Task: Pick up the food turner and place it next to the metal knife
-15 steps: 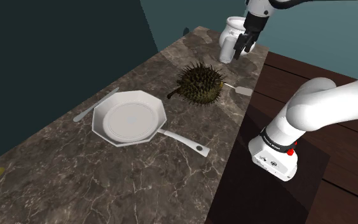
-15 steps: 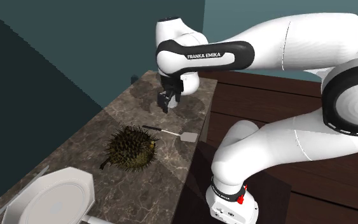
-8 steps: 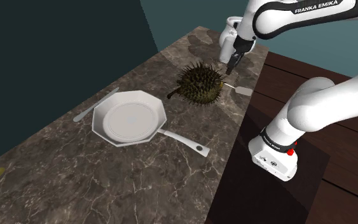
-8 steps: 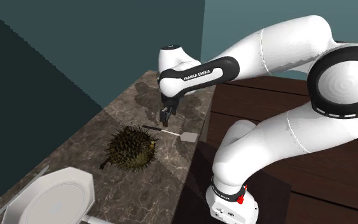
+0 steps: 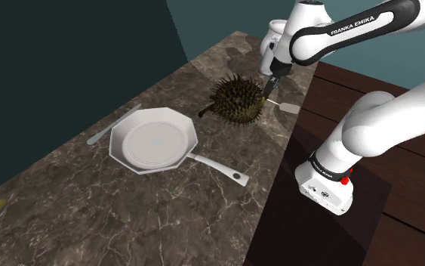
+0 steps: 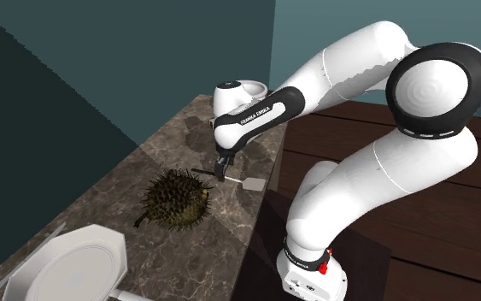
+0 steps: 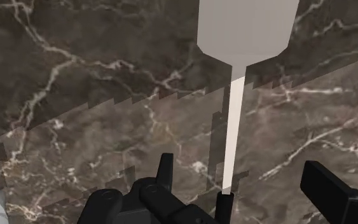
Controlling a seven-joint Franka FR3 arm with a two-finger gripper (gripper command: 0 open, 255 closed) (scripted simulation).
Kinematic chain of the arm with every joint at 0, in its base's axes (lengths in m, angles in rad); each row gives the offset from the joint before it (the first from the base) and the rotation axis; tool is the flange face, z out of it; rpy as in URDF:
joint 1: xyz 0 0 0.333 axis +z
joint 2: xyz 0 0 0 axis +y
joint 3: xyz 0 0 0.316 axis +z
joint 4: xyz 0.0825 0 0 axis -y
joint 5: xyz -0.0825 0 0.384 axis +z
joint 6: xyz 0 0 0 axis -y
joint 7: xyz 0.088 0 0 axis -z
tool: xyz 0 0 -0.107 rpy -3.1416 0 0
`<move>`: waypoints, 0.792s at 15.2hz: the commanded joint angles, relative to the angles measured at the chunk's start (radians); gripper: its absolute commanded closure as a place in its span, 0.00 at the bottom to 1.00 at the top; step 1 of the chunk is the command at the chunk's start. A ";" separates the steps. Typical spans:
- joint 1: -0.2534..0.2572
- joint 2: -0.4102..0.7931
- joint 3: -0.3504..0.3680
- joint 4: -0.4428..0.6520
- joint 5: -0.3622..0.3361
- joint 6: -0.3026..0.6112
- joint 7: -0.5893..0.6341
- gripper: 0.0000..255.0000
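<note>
black two-finger end effector (image 7: 244, 184): fingers wide apart | straddling thin handle of pale grey flat-bladed food turner (image 7: 234, 127), no contact | turner flat on dark marble worktop (image 7: 75, 95)

Pale grey food turner (image 5: 287, 107) flat on marble counter (image 5: 165, 219) near its edge, squarish blade, thin handle pointing 10 o'clock in shoulder view. Grey metal knife (image 5: 115, 125) flat, well apart at 9 o'clock.

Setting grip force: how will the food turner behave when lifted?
Probably stiff: the food turner has a straight, thin handle. It may tip blade-down, since the open claw straddles the handle far from the broad blade. Flat, so unlikely to roll.
</note>
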 commanded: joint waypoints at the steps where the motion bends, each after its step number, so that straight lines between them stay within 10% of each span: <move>1: 0.005 0.040 -0.008 -0.013 0.000 0.053 -0.001 0.00; 9: 0.005 0.039 -0.008 -0.013 0.000 0.053 -0.001 0.00; 10: 0.005 0.039 -0.008 -0.013 0.000 0.053 -0.001 1.00; 12: 0.005 0.039 -0.008 -0.013 0.000 0.053 -0.001 1.00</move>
